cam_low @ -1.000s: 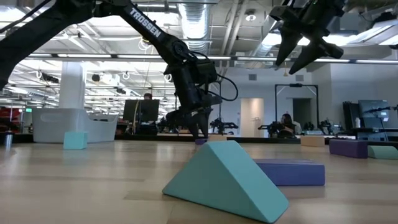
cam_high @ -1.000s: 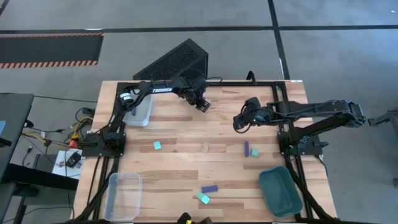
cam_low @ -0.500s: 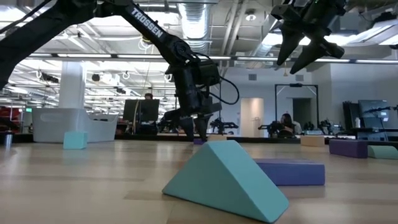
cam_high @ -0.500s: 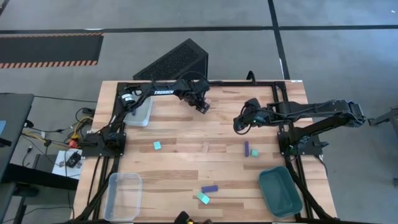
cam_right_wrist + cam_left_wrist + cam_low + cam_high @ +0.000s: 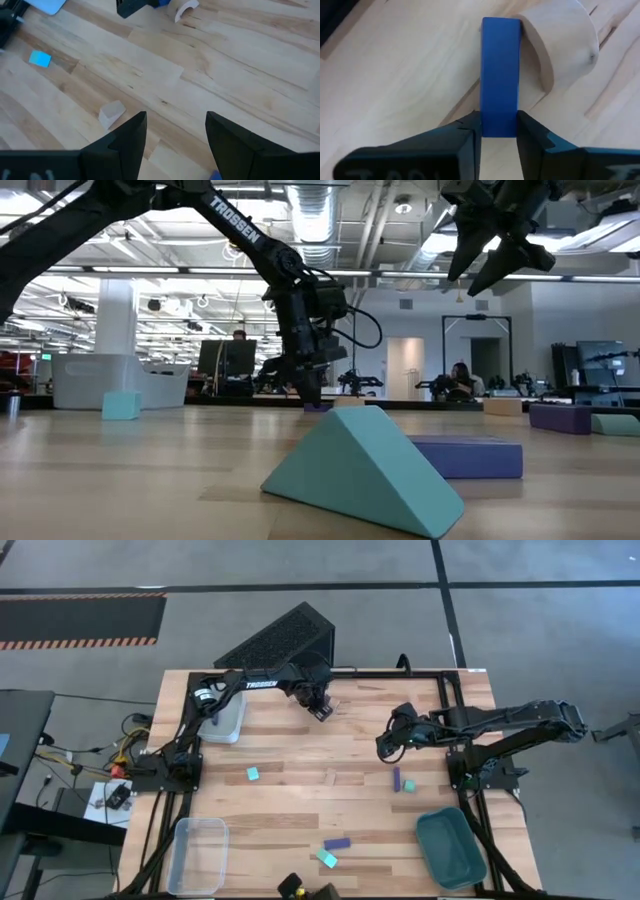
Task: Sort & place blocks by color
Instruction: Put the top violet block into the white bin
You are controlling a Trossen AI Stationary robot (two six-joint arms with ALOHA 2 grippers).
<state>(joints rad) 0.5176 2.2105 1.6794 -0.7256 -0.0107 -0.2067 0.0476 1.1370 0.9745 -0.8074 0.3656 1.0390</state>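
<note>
Clamping a blue bar [image 5: 499, 75] beside a pale arch piece [image 5: 560, 45] near the worktop's [image 5: 300, 755] far edge, the left end effector [image 5: 320, 709] holds firm; the right end effector [image 5: 385, 743] hovers open mid-worktop.

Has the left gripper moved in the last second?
Yes. The left gripper, shut on a blue block, has drawn slightly toward the clear bin at the table's far left.
</note>
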